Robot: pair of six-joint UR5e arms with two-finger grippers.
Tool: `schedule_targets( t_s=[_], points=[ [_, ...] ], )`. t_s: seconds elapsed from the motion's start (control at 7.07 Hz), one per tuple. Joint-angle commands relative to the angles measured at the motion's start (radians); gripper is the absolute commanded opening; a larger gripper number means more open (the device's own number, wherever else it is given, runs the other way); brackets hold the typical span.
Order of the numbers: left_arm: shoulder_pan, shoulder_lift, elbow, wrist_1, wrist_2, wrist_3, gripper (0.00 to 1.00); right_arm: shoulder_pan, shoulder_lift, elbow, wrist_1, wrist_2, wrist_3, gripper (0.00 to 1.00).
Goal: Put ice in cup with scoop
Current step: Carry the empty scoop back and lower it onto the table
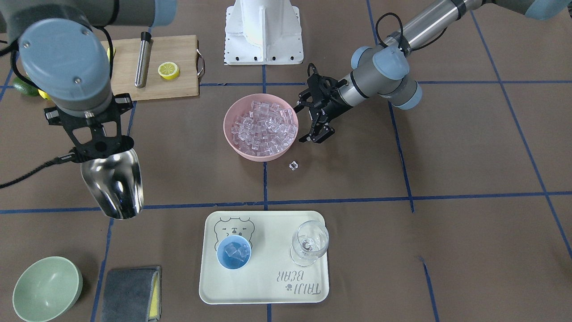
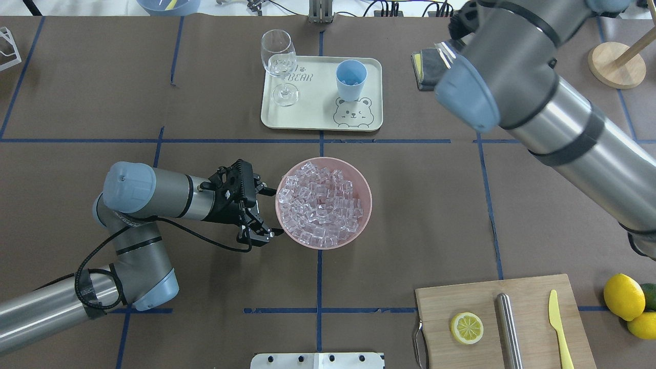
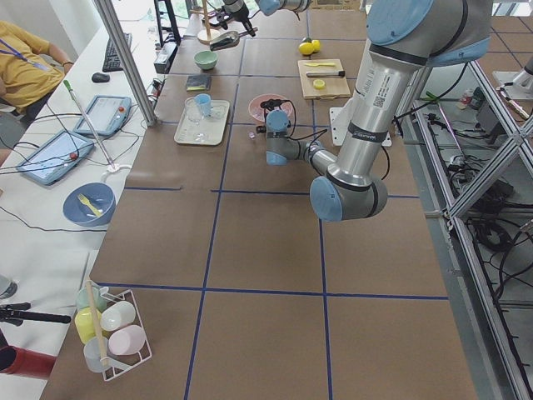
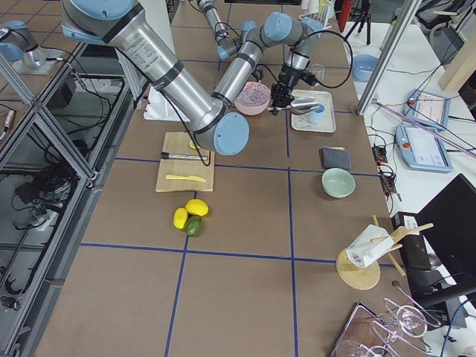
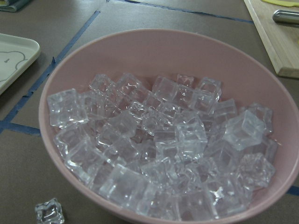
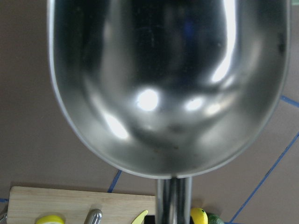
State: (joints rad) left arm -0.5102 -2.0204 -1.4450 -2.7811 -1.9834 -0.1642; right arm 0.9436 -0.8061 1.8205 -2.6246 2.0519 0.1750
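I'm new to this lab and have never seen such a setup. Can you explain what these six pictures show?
It is one moment seen by six cameras: four fixed around a table, one on each wrist. Two robot arms work there. The right arm's fingers grip a shiny steel scoop; its wrist camera shows the scoop empty. The left arm's fingers stand open beside a pink bowl full of clear ice cubes, which fills its wrist camera. One stray cube lies on the table. On a cream tray stand a small light-blue cup holding a few cubes and a clear stemmed glass.
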Motion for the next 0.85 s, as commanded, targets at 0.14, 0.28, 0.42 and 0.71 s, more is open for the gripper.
schedule_targets(
  t_s=[0.14, 0.28, 0.42, 0.71],
  points=[
    [0.001, 0.0, 0.0, 0.0, 0.0, 0.0, 1.0, -0.031, -0.297, 0.273, 0.077, 0.094, 0.273, 0.0],
    [0.001, 0.002, 0.0, 0.0, 0.0, 0.0, 0.99, -0.079, -0.376, 0.307, 0.168, 0.091, 0.4, 0.0],
    [0.001, 0.0, 0.0, 0.0, 0.0, 0.0, 0.99, -0.109, -0.434, 0.301, 0.277, 0.088, 0.479, 0.0],
    [-0.001, 0.0, 0.0, -0.002, 0.0, 0.0, 1.0, -0.176, -0.51, 0.268, 0.348, 0.085, 0.605, 0.0]
  ],
)
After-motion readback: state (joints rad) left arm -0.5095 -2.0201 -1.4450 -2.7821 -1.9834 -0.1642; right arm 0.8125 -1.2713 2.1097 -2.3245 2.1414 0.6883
